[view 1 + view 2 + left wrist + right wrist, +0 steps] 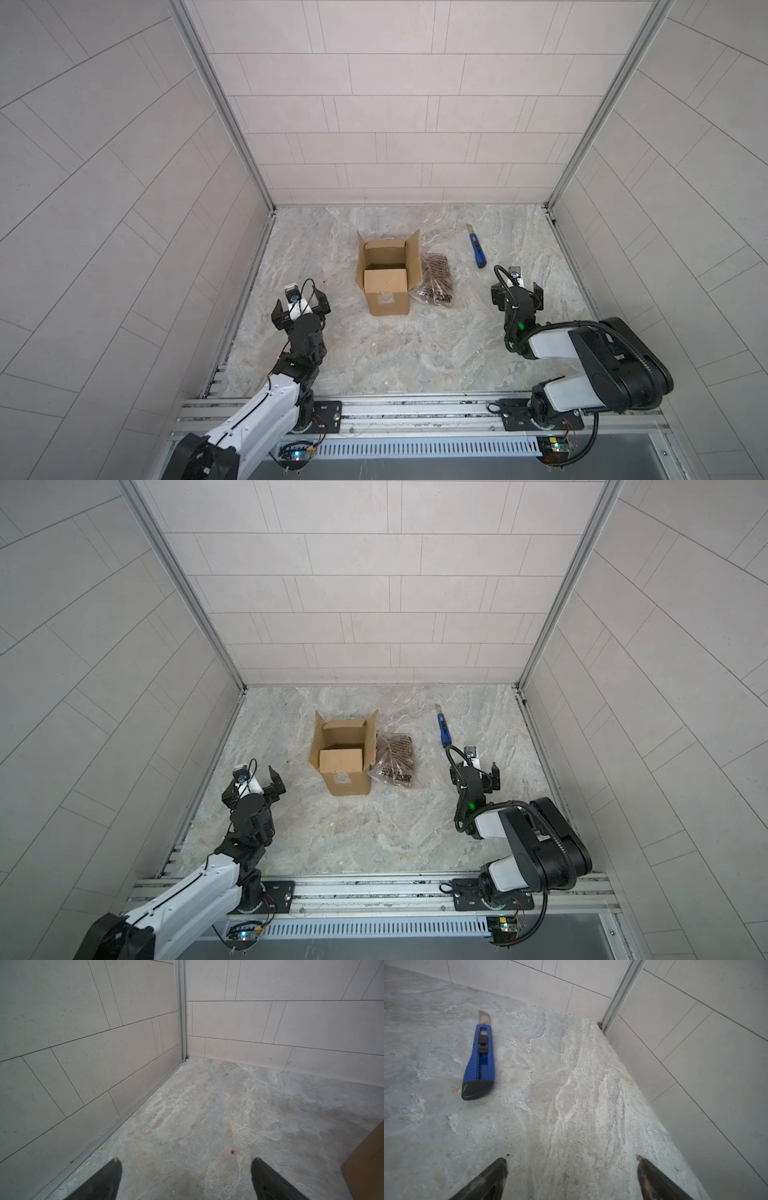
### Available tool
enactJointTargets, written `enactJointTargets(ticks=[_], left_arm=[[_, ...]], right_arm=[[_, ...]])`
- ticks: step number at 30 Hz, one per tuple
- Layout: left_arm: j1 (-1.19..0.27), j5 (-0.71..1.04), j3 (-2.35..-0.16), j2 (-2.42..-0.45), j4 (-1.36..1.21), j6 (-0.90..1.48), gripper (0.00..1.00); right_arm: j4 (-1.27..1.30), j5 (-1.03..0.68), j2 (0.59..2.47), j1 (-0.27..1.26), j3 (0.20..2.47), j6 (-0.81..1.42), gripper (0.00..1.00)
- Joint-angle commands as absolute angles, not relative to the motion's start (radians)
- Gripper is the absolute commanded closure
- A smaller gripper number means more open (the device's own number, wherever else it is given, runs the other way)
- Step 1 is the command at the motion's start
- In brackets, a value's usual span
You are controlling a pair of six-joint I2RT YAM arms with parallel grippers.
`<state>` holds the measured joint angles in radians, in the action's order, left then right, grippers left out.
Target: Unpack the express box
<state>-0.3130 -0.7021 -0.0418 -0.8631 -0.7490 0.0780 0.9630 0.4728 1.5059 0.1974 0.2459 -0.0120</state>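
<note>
1. Carton: the express box [386, 276] stands with its flaps open on the table [374, 353], between and apart from the left gripper [299, 302] and the right gripper [517, 287], both spread wide and empty.
2. Print on the clear bag [434, 280] is too small to read.
3. The bag touches the box's right side; a blue utility knife [477, 249] lies near the right gripper.

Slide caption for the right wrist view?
Right gripper, jaws open, over the marble tabletop; blue utility knife lies beyond, blade extended.
</note>
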Motion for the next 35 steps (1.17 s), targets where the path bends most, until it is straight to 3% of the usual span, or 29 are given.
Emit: enactJointTargets(ticks=[1, 5, 8, 10, 12, 14, 18, 35], left_arm=[[-0.251, -0.680, -0.060, -0.996, -1.050, 0.037, 0.00], [-0.157, -0.526, -0.091, -1.240, -1.217, 0.040, 0.00], [-0.120, -0.404, -0.135, -1.400, -1.308, 0.049, 0.00], [-0.120, -0.347, -0.197, -1.512, -1.335, 0.012, 0.00], [-0.103, -0.281, -0.257, -1.440, -1.110, 0.031, 0.00], [-0.096, -0.285, -0.266, -1.486, -1.169, 0.040, 0.00], [-0.099, -0.335, -0.328, -1.468, -1.010, 0.042, 0.00], [-0.122, -0.344, -0.336, -1.467, -0.992, 0.018, 0.00]], right_arm=[[1.289, 0.358, 1.644, 0.150, 0.254, -0.027, 0.01], [0.986, 0.294, 1.524, 0.138, 0.309, -0.010, 0.00], [1.085, 0.295, 1.589, 0.131, 0.312, -0.017, 0.01], [1.009, 0.270, 1.580, 0.132, 0.339, -0.030, 0.01], [0.989, 0.238, 1.585, 0.115, 0.359, -0.016, 0.01], [0.955, 0.227, 1.580, 0.105, 0.371, -0.007, 0.00], [0.923, 0.214, 1.583, 0.092, 0.389, 0.009, 0.00], [0.920, 0.211, 1.581, 0.089, 0.390, 0.010, 0.00]])
